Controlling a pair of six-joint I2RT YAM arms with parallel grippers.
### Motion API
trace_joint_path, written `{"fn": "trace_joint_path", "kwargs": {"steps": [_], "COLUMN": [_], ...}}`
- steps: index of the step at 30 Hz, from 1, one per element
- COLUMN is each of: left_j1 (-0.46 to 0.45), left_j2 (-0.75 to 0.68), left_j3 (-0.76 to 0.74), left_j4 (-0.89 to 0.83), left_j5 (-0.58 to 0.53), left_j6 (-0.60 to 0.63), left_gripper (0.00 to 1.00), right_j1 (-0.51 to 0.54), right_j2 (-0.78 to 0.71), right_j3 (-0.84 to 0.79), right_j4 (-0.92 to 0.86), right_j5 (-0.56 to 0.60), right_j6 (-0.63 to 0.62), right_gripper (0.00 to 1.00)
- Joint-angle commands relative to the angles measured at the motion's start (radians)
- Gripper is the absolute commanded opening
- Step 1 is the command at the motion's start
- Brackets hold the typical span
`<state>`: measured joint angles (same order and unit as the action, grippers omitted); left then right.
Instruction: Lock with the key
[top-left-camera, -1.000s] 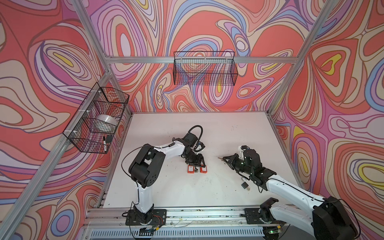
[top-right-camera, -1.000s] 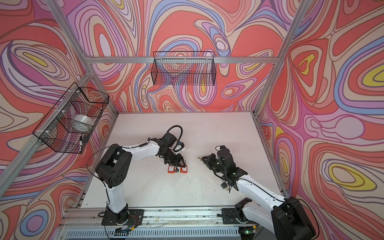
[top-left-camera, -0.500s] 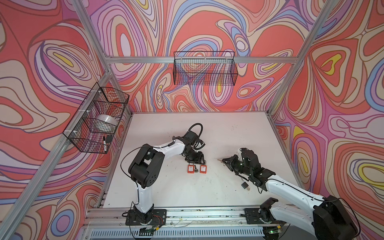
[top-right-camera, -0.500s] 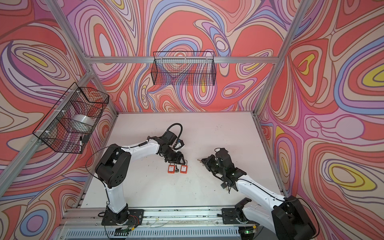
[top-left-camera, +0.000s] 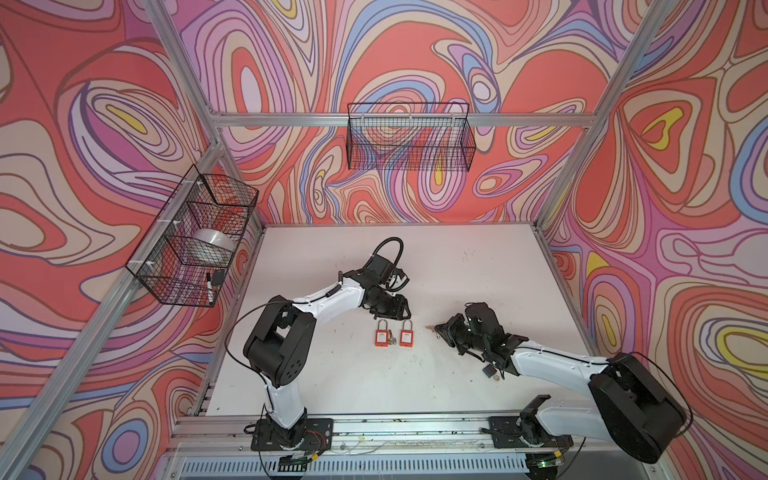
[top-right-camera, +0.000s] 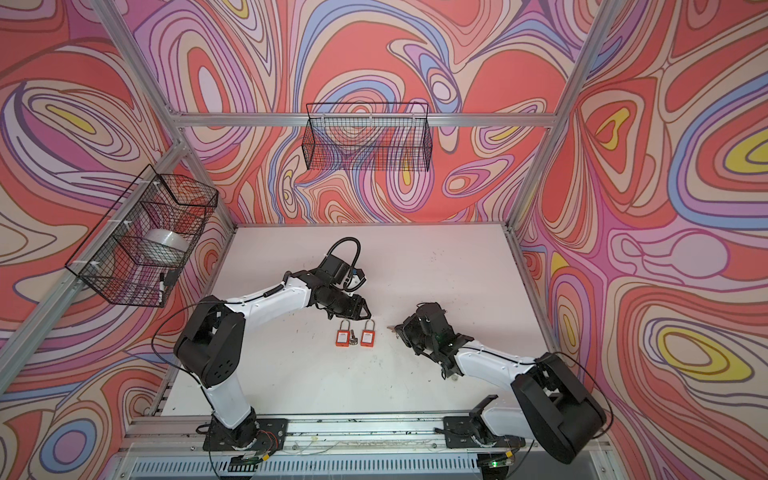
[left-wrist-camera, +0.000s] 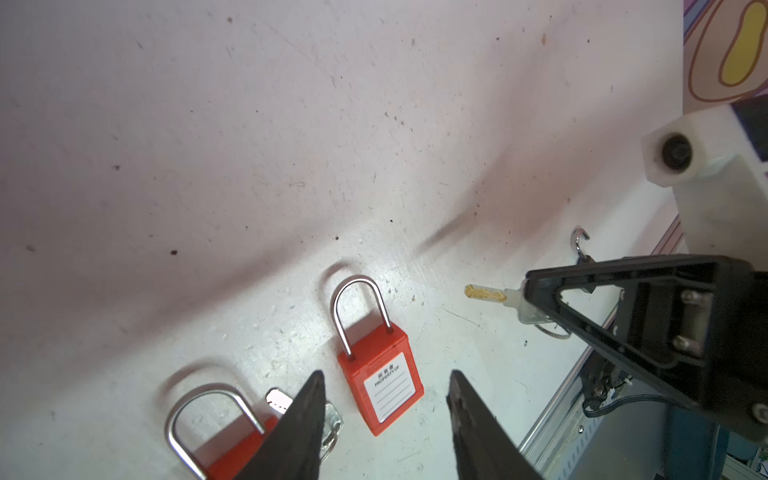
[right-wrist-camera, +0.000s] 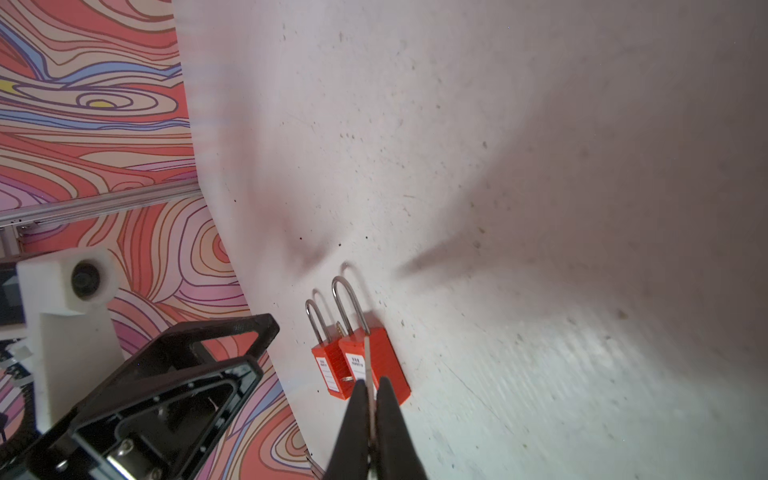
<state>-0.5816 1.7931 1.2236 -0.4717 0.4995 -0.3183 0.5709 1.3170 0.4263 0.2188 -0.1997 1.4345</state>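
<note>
Clamping the key (left-wrist-camera: 486, 294) at its head end, the right gripper (left-wrist-camera: 528, 291) has both fingers pressed tight on it, w/ no gap betw. them in the right wrist view. Key pos.: clear of the table (top-left-camera: 478, 257), right of centre in both top views. Long axis approx. level. The brass blade tip points toward the left arm's side, at the two red padlocks. The blade shows its broad face to the left wrist camera and its thin edge to the right wrist camera. A ring (left-wrist-camera: 552, 332) hangs below the head.

Near padlock (top-left-camera: 406, 337): lies flat, label up, shackle toward the back wall, both shackle legs in the body. It is near the blade tip but not touching it. Far padlock (top-left-camera: 381, 337): parallel, same orientation. Spare key (top-left-camera: 390, 337): lies betw. the two bodies.

Left gripper (top-left-camera: 392, 318): jaws approx. half apart, holding nothing. Fingertips sit just behind the shackle tops in both top views. Contact w/ table: cannot tell.
</note>
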Motion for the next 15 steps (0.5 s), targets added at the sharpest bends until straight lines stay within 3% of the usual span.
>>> {"fn": "trace_joint_path", "kwargs": {"steps": [1,7,15], "left_j1": [-0.001,0.0,0.005], "left_j2": [-0.047,-0.082,-0.096], "left_j3": [-0.032,-0.076,-0.084], "left_j4": [0.009,0.03,0.022], "left_j5": [-0.01,-0.024,-0.03], "left_j6": [-0.009,-0.019,-0.011], "left_gripper": [0.5,0.5,0.5], "right_j1": [0.006,0.006,0.006], "right_j2": [0.053,0.142,0.152], "right_j3": [0.017,0.021,0.035], "right_j4": [0.08,0.107,0.061], "right_j5": [-0.025,-0.065,-0.065], "right_j6": [0.024,0.053,0.061], "right_gripper": [0.0,0.0,0.3]}}
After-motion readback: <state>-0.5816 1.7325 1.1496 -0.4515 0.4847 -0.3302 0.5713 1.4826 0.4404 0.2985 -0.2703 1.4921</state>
